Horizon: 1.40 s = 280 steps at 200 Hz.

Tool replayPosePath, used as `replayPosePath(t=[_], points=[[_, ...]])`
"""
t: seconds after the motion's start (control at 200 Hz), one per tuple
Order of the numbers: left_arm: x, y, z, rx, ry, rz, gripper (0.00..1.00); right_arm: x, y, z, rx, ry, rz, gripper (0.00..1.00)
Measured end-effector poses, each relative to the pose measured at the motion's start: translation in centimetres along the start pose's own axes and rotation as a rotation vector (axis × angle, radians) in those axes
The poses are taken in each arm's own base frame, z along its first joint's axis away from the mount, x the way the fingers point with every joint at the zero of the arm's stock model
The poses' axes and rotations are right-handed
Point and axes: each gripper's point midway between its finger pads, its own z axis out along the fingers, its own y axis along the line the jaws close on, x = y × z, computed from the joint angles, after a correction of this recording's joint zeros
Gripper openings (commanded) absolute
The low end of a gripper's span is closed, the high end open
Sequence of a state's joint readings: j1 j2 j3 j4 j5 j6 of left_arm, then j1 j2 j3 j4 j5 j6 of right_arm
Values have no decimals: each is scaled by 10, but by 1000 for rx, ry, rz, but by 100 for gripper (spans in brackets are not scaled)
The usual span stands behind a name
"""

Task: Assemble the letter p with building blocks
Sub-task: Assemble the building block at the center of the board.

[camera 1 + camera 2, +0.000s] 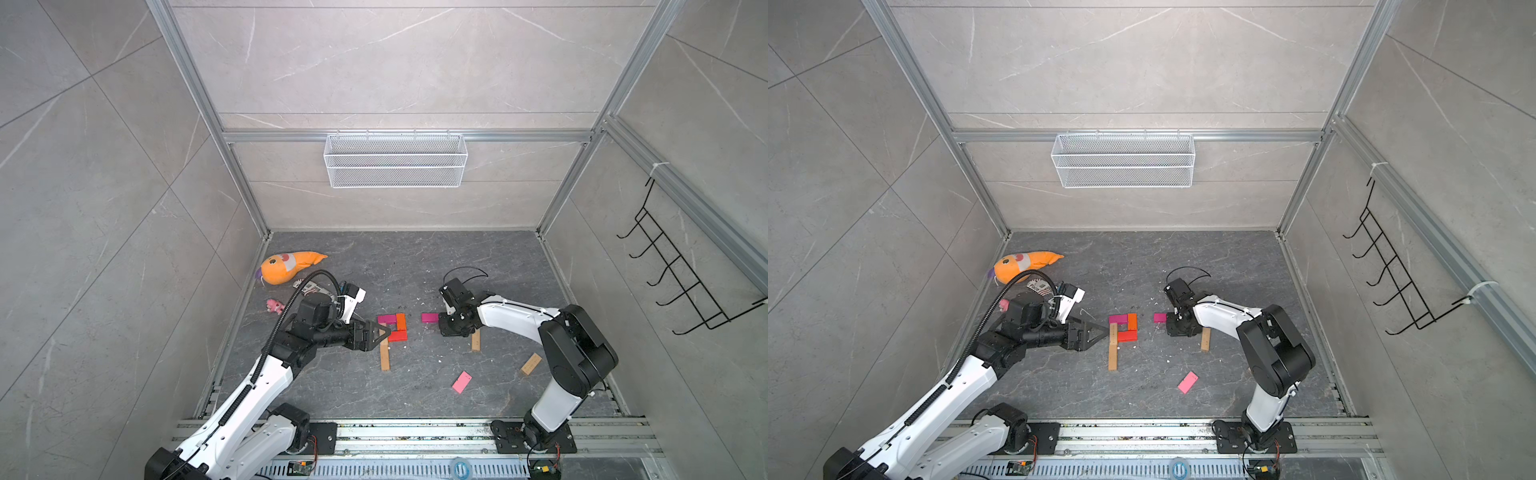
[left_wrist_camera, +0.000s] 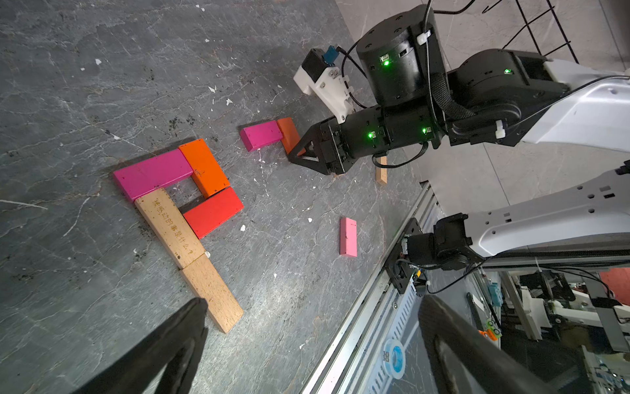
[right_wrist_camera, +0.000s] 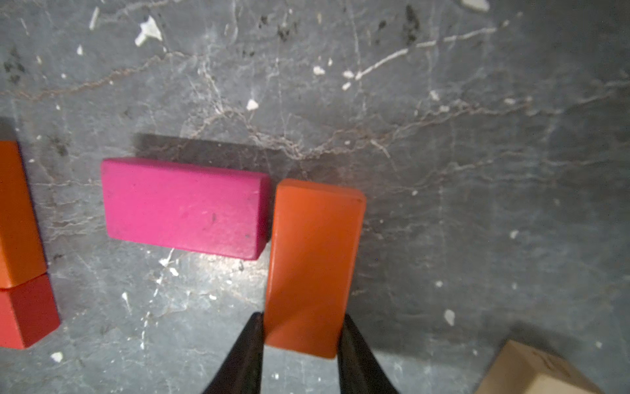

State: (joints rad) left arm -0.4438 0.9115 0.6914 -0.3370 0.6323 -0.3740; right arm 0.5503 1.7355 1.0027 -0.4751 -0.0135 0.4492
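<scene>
My right fingers (image 3: pixel 246 354) pinched one end of an orange block (image 3: pixel 312 266) at the middle of the table (image 1: pixel 415 266), just beside a loose magenta block (image 3: pixel 184 206) and near the letter p (image 2: pixel 170 225), while my left fingers (image 2: pixel 170 348) stood wide and empty; any sideways drag could have knocked the magenta block into the loop.

Counted by colour, there are four tan bricks (image 1: pixel 1113 332) (image 1: pixel 1112 358) (image 1: pixel 476 340) (image 1: pixel 531 363), two magenta bricks (image 1: pixel 386 319) (image 1: pixel 429 318), two orange bricks (image 1: pixel 400 321) (image 3: pixel 312 266), one red brick (image 1: pixel 398 334) and one light-pink brick (image 1: pixel 461 381), ten in all. Of plush toys (image 1: pixel 286 268) (image 1: pixel 275 306) there are two, one large and orange, one small and pink. There is one white wire-mesh basket (image 1: pixel 395 178), one black wire hook rack (image 1: pixel 686 266), and there are two robot arms (image 1: pixel 266 374) (image 1: pixel 577 353).
</scene>
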Motion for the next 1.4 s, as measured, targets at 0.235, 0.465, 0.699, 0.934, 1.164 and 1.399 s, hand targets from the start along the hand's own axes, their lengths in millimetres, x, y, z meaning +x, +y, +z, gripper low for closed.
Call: replayPosePath(t=[0.235, 0.465, 0.699, 0.934, 1.164, 1.399], points=[[-4, -4, -2, 10, -19, 12, 100, -2, 4, -1, -3, -1, -7, 36], [-5, -4, -2, 12, -22, 15, 100, -2, 3, -1, 4, 1, -7, 36], [-4, -3, -2, 10, -19, 13, 100, 0, 1, 0, 18, 9, -5, 41], [-4, -3, -1, 9, -15, 10, 100, -3, 2, -1, 16, 4, -6, 40], [-3, -2, -1, 8, -13, 7, 100, -4, 2, 2, 18, 9, -6, 39], [-2, -1, 1, 2, 1, -4, 100, -3, 2, 2, 20, 11, -6, 38]])
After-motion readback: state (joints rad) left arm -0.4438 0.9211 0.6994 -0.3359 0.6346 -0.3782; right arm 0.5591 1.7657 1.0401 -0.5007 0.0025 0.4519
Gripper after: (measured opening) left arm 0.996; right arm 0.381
